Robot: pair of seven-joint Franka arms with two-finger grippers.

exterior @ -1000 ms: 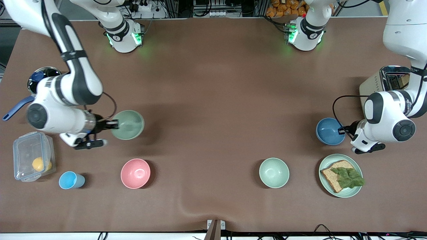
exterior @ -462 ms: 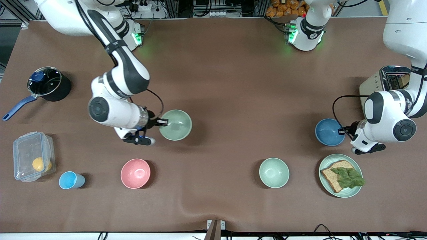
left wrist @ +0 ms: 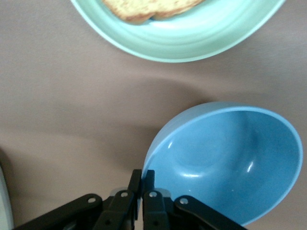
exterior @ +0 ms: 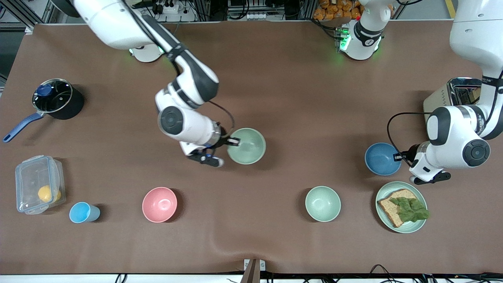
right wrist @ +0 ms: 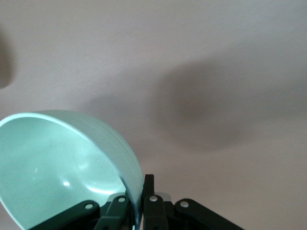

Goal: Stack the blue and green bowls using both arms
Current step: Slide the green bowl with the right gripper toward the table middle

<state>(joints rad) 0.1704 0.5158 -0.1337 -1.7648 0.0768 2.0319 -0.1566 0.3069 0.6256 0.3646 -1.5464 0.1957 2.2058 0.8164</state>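
1. Right gripper (exterior: 232, 142) clamped on the rim of the green bowl (exterior: 247, 146), a round, smooth sage-green bowl held up over the middle of the desk (exterior: 275, 78).
2. Right wrist view: thin black fingers (right wrist: 149, 189) pinch the bowl wall, one inside, one outside; glossy inside with a small highlight.
3. Left gripper (exterior: 397, 157) clamped on the rim of the blue bowl (exterior: 380, 159), round, medium blue, plain glossy inside, toward the left arm's end of the desk; whether it is lifted, cannot tell.
4. Left wrist view: the blue bowl looks tilted, fingers (left wrist: 147, 184) nipping its thin edge.
5. Flat pale-green plate (exterior: 419, 226) with ridged rim, nearer the front camera than the blue bowl, carries a brown bread slice (exterior: 391, 206) and a crinkly lettuce leaf (exterior: 410, 209).
6. Paler mint bowl (exterior: 322, 203) and pink bowl (exterior: 159, 204) sit in the row nearer the camera, both round and smooth.
7. Light-blue cup (exterior: 83, 212), clear lidded plastic box (exterior: 37, 177) with something yellow inside, toward the right arm's end.
8. Black saucepan (exterior: 65, 103) with glass lid and blue handle; shiny metal toaster (exterior: 452, 94) by the left arm.
9. Desk cover is matte brown.
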